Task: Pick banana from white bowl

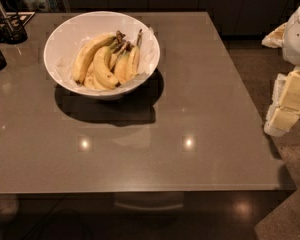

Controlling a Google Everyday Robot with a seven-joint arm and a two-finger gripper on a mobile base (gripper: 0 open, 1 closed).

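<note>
A large white bowl [60, 41] stands on the far left part of a grey-brown table [190, 109]. It holds a bunch of several yellow bananas [104, 61], stems pointing to the back right. My gripper [282, 116] shows as pale cream blocks at the right edge of the view. It is off the table's right side, far from the bowl, and holds nothing that I can see.
A dark holder with utensils [7, 26] stands at the table's far left corner. Dark cabinets run behind the table. Speckled floor lies to the right, under my arm [296, 36]. The table's front edge runs along the bottom of the view.
</note>
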